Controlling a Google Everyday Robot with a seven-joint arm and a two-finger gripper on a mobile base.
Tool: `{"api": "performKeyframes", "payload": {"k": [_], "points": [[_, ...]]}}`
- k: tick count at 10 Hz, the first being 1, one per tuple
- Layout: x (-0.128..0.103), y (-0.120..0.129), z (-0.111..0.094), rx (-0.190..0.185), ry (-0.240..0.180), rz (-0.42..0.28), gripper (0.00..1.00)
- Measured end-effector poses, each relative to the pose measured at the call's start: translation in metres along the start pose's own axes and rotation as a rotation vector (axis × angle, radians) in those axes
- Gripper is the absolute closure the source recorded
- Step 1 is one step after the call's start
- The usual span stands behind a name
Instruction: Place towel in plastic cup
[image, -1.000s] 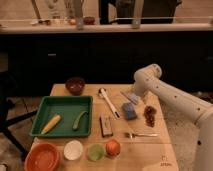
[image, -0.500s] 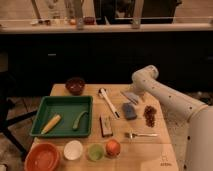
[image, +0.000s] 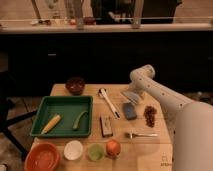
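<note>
Starting at the near-left corner of the desk, a round orange bowl sits beside a small white round cup. Next along the near edge stands the small translucent light-green plastic cup, just beside a round orange-red fruit. That cup is well apart from the thin, pale grey-blue folded towel, which lies toward the far-right corner, just beyond a thicker dark blue rectangular sponge. The towel's long axis seems to run roughly along the far edge, narrower end pointing left, though its outline is faint. The white arm's pincer hangs at the towel's right side; whether it is wide, narrow or holding cloth, I cannot tell.

A pinch on one layer alone would likely let the fold fall open, and trailing cloth could drag the white-handled brush on the diagonal run to the cup. The light cup may tip or slide, or the cloth may drape over its rim. The nearby sponge could be taken by mistake.
</note>
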Motion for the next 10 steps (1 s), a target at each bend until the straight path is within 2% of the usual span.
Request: {"api": "performKeyframes", "payload": {"k": [5,10], "points": [[0.007,0.003,0.024,-0.016,-0.04,-0.003,0.2],[0.007,0.006,0.034,-0.026,-0.071,-0.008,0.2]]}}
